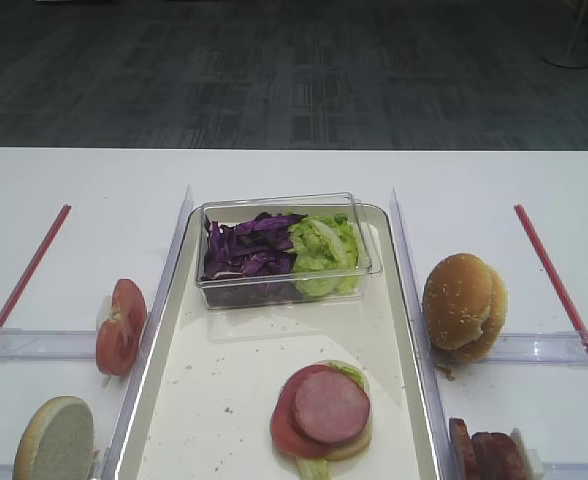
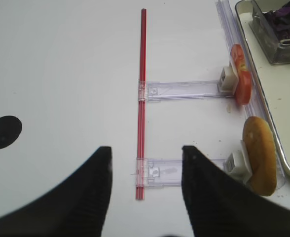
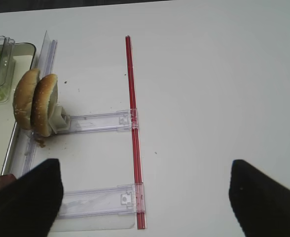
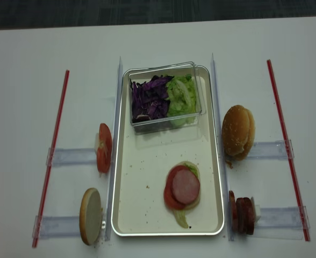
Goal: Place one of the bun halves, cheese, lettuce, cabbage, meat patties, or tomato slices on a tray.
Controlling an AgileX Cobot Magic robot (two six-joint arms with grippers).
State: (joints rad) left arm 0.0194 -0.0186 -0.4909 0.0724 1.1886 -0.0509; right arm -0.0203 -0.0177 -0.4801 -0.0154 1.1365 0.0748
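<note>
1. The white desk [image 4: 18, 80] carries everything, with a red strip [image 4: 53, 156] near its left side and another [image 4: 287, 150] near its right.
2. The tray [image 4: 142, 172] lies lengthwise in the middle, between clear plastic rails.
3. A clear box [image 4: 166, 121] sits at the tray's far end, holding purple cabbage [image 4: 150, 99] on the left and lettuce [image 4: 182, 94] on the right.
4. Toward the tray's near end lies a stack: lettuce underneath, a tomato slice [image 4: 171, 196], and a meat patty [image 4: 186, 187] on top.
5. Right of the tray, two bun halves [image 4: 237, 131] stand on edge together; nearer, upright meat patties [image 4: 243, 215].
6. Left of the tray stand tomato slices [image 4: 104, 148] and a single bun half [image 4: 90, 216].
7. The right gripper [image 3: 145, 197] hovers above bare desk, fingers spread wide, grasping nothing.
8. The left gripper [image 2: 146, 197] is likewise released, over the left red strip.
</note>
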